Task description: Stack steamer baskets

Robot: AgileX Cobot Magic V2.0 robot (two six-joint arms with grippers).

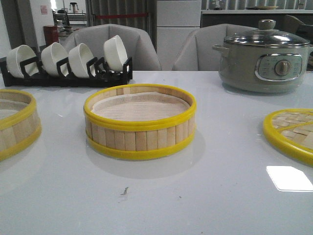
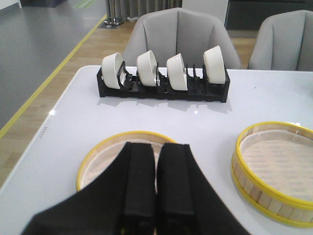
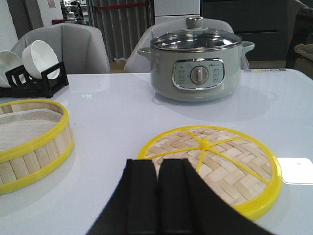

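Observation:
One steamer basket [image 1: 140,122] sits mid-table, a pale slatted ring with yellow rims and a white liner inside; it also shows in the left wrist view [image 2: 274,171] and the right wrist view [image 3: 29,142]. A second steamer basket [image 1: 14,125] lies at the left edge, and my left gripper [image 2: 156,152] hangs shut above it [image 2: 105,156], holding nothing. My right gripper [image 3: 157,169] is shut and empty over the near edge of a woven bamboo lid [image 3: 220,164] with a yellow rim. Neither gripper appears in the front view.
A grey electric pot [image 1: 264,58] with a glass lid stands at the back right. A black rack [image 1: 66,78] holding several white bowls [image 1: 116,51] stands at the back left. The woven lid [image 1: 293,132] lies at the right edge. Grey chairs stand behind the table.

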